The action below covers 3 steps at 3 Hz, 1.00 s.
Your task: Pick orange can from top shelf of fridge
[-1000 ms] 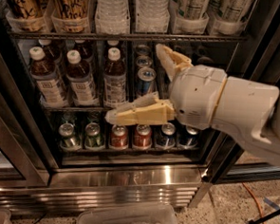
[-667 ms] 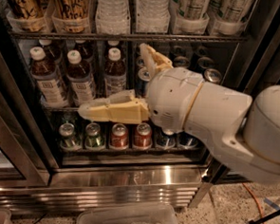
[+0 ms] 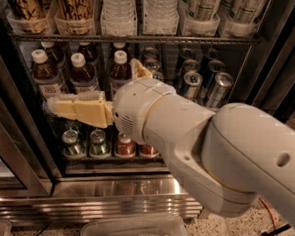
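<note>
step: I'm reaching in, nothing grasped yet.
gripper (image 3: 92, 85): hanging spread wide and empty before the brown bottles (image 3: 44, 72).
orange can (image 3: 69, 2): sitting above, slightly left, on the top shelf (image 3: 142, 39).
next: I'm judging it needs raising, then closing in.

speckled terrazzo floor (image 3: 238, 235), orange cable (image 3: 269, 213), possibly a clear plastic bin (image 3: 130, 232), dim light

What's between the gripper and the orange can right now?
Camera view: the top shelf front wire and brown bottles; the open gripper sits below the orange can.
</note>
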Motion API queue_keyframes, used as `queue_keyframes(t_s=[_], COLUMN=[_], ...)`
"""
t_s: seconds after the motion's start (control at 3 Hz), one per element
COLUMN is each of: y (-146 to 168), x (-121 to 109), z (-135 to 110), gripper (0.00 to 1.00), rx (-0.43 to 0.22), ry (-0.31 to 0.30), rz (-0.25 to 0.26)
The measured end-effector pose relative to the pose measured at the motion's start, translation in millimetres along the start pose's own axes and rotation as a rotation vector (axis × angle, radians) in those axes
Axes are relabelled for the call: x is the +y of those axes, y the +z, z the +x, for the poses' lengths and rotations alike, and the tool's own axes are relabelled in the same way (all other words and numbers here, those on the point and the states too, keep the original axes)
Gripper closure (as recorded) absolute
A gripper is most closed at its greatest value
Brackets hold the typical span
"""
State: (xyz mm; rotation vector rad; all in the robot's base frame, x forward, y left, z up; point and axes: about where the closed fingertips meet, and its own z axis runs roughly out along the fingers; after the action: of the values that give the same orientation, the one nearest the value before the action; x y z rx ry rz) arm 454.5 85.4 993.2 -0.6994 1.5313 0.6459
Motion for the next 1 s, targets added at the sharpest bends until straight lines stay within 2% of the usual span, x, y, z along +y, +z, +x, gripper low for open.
queue_keyframes(t_s=[0.33,0.67,1.0], y=[7.7,7.7,13.0], x=[-16.7,-16.7,-13.1], z=[14.6,14.6,8.2], gripper=[0.00,0.00,0.00], rx=[0.054,0.054,0.052], ry=[0.085,0.085,0.000], rz=[0.140,0.140,0.148])
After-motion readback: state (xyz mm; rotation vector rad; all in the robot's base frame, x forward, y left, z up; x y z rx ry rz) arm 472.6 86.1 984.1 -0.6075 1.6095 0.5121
